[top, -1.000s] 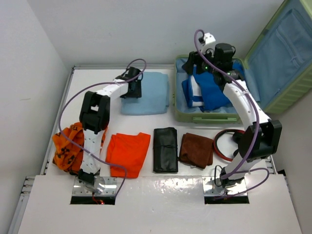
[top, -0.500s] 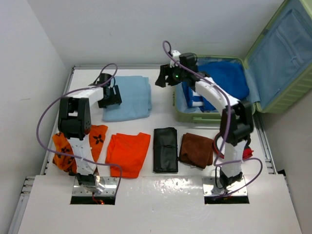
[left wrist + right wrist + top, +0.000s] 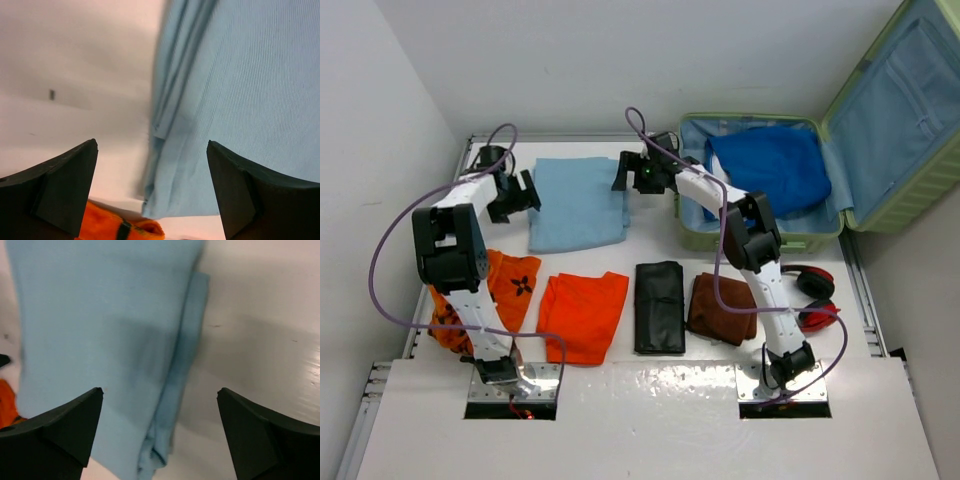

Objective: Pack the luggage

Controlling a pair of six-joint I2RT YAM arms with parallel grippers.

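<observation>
- Pale cloth (image 3: 578,205) — folded flat; the landmark for these notes.
- Left gripper (image 3: 518,192): at the cloth's left edge, jaws wide apart, nothing between them.
- Right gripper (image 3: 623,172): at the cloth's far right corner, jaws spread, empty.
- Luggage (image 3: 740,242): right of the cloth, lid open — blue garment (image 3: 770,165) lying inside.

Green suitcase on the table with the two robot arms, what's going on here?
Two arms are packing the large light-green hard-shell suitcase, which lies open with a deep blue garment inside. The left end effector and the right end effector, both open and empty, flank a folded light-blue cloth on the white table. A folded orange cloth, a black pouch, a brown cloth and red headphones lie unpacked nearer the bases.
</observation>
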